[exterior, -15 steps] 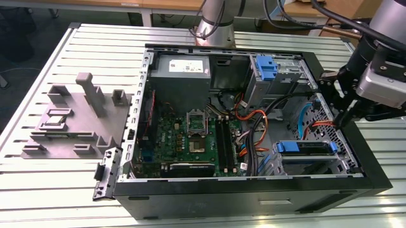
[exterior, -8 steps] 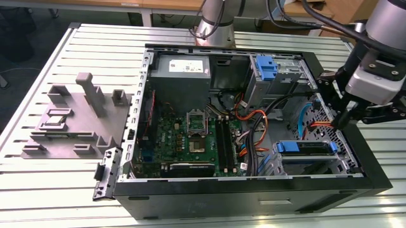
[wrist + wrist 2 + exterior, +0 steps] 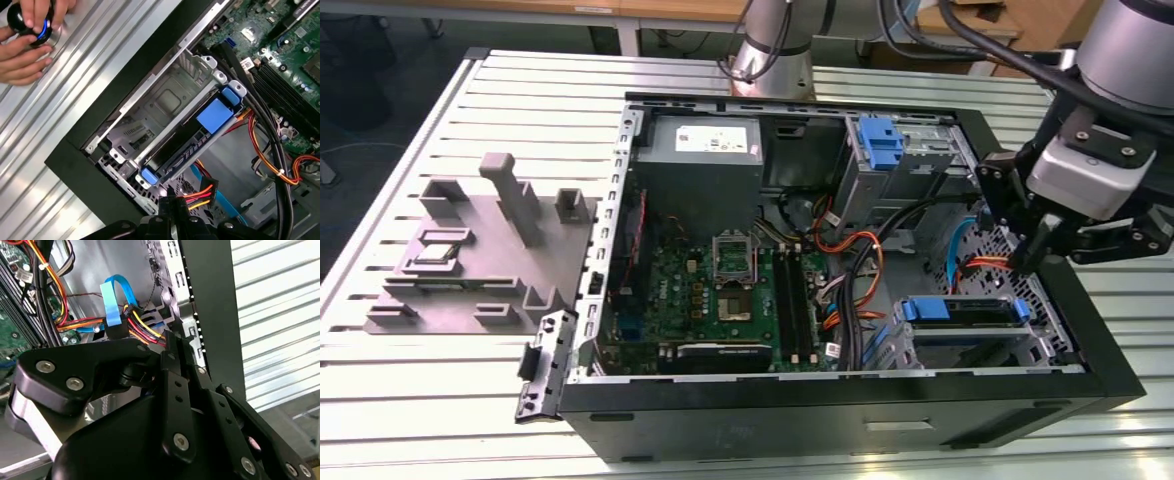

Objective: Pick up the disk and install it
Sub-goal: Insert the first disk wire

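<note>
i see the disk [image 3: 187, 135] seated in the drive cage [image 3: 165, 100] at the computer case's [image 3: 854, 410] front corner, its blue carrier tab [image 3: 961, 309] showing in the exterior view. my tool [image 3: 1037, 255] hangs just above the cage beside the power connector [image 3: 200, 192]; fingers look nearly closed, holding its cable. a person's hands [image 3: 25, 35] grip a knob on the table [image 3: 427, 380].
</note>
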Motion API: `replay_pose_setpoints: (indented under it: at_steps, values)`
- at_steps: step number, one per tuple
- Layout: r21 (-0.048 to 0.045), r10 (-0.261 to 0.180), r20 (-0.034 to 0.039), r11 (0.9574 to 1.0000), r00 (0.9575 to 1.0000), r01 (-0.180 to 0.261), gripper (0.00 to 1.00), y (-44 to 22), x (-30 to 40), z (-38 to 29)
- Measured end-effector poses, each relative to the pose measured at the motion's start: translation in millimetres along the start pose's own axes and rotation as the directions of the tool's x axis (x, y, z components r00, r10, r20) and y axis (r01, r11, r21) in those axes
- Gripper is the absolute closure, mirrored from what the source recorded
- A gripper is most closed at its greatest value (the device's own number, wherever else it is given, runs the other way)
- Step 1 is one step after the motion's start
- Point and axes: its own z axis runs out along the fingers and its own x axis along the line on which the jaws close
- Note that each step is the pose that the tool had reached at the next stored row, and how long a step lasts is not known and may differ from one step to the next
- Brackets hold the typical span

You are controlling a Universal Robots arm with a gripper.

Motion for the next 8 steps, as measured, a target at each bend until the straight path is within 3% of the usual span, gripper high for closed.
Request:
replay_pose_setpoints:
  at_steps: [4,8]
  values:
    - [-0.0110,0.059,-0.0044,0.9982,0.9983,-0.059,0.83,0.0,0.0,0.3]
    - [-0.0209,0.123,-0.0110,0.9922,0.9924,-0.123,0.83,0.1,-0.1,1.0]
